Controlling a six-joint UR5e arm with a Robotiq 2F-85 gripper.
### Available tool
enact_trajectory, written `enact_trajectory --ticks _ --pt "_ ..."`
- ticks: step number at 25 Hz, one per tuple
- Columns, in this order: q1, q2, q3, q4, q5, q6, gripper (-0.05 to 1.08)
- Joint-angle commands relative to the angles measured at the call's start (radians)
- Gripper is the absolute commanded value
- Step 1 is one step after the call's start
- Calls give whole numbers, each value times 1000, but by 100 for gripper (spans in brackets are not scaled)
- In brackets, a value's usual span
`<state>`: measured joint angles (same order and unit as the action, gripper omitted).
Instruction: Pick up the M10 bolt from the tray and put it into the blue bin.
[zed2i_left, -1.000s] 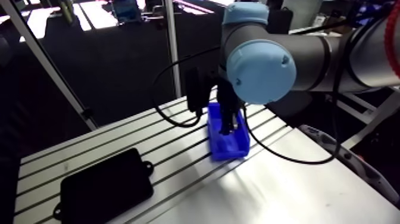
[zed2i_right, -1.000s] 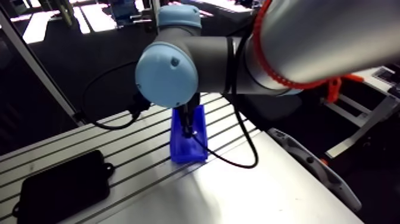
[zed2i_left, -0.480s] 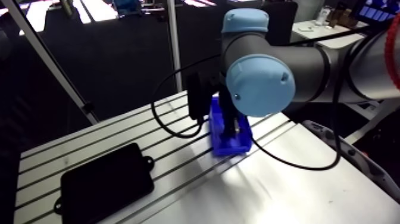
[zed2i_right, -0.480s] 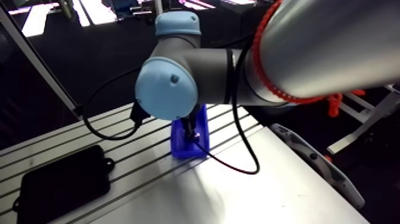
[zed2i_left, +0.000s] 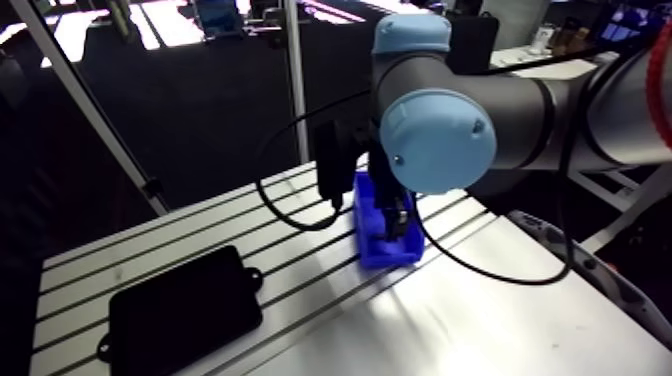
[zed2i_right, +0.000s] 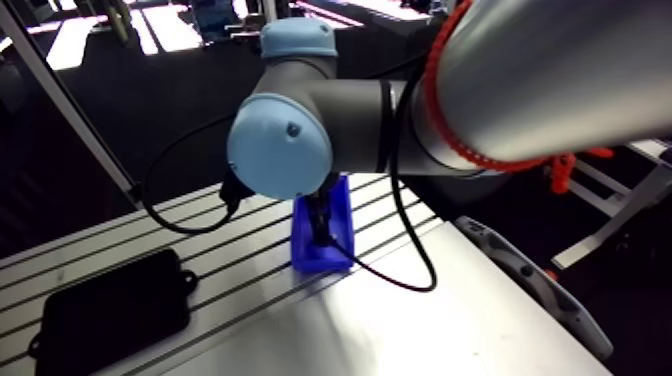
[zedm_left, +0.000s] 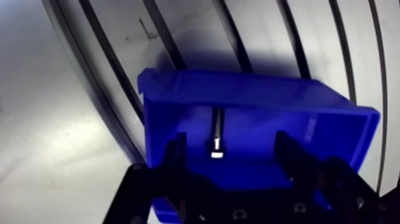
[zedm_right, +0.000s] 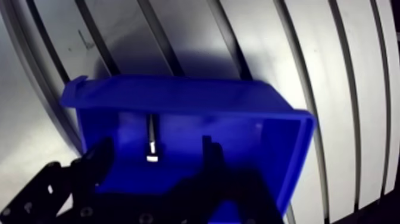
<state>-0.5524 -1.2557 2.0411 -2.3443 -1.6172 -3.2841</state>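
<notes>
While gripper dips into blue bin, jaws apart, empty — bolt lying inside.

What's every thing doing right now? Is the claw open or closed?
Gripper: open, holding nothing, fingers either side of the bolt.
Bolt: lying loose on the blue bin's floor.
Blue bin: upright, bolt inside.
Black tray: lying flat, apart from the bin.

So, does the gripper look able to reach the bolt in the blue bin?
Probably yes: the gripper hangs open over the blue bin, the bolt between its fingers, nothing covering it.
</notes>
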Motion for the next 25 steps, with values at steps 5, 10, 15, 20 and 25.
enact_trajectory --ticks 5,10,15,20,25 --pt "31 -95 -144 248 -3 66 1" --pt "94 -113 -307 478 -7 316 1" --pt "166 -123 -430 599 -7 631 2" --pt "189 -170 -493 711 -5 987 2" --pt "239 -210 -525 816 -3 1271 2"
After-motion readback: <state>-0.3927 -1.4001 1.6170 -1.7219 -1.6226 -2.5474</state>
